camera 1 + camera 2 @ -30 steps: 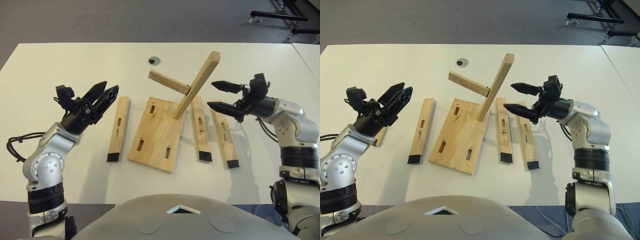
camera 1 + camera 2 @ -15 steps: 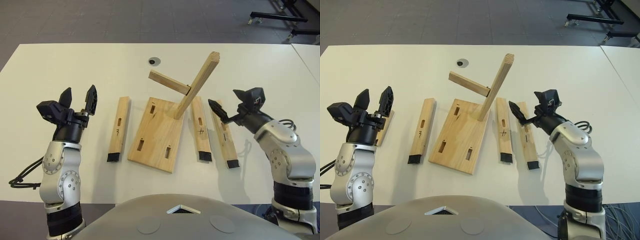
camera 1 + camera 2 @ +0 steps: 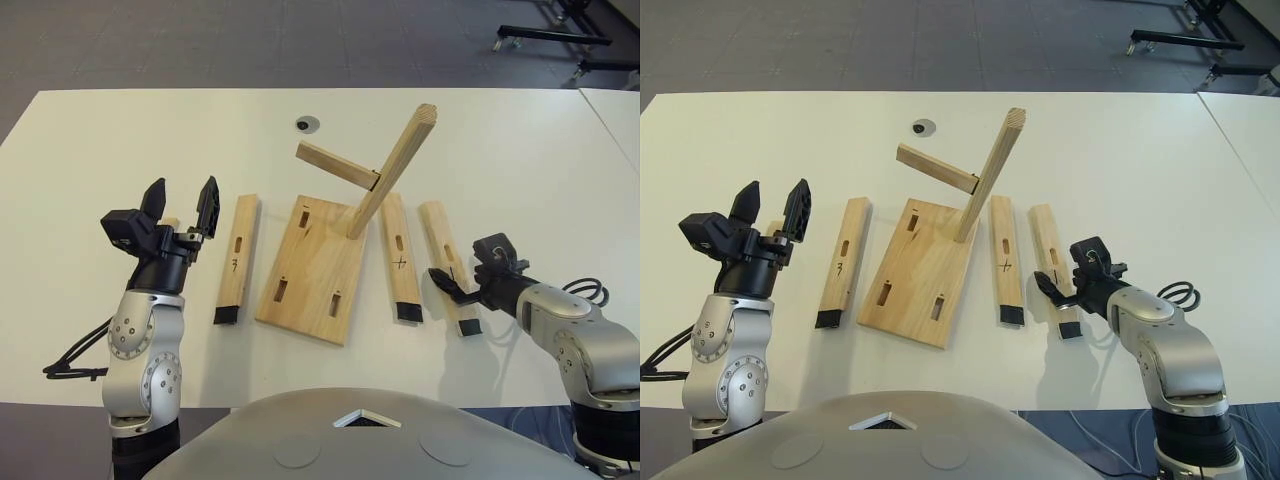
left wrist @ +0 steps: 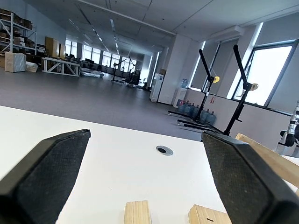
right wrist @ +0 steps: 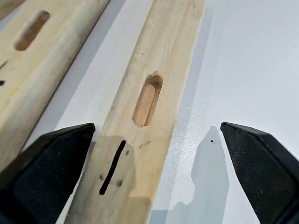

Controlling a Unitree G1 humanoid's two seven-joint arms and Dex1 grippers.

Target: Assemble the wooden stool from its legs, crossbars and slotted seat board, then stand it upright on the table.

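The seat board (image 3: 315, 270) lay at centre frame with one leg (image 3: 395, 170) tilted in it. The left gripper (image 3: 183, 195) was open at left.

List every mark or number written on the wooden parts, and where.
"+" on the inner right leg.
"-", a single stroke, on the outer right leg.
"7" or "3", unclear which, on the left leg.
Small marks on the seat board: too small to read.
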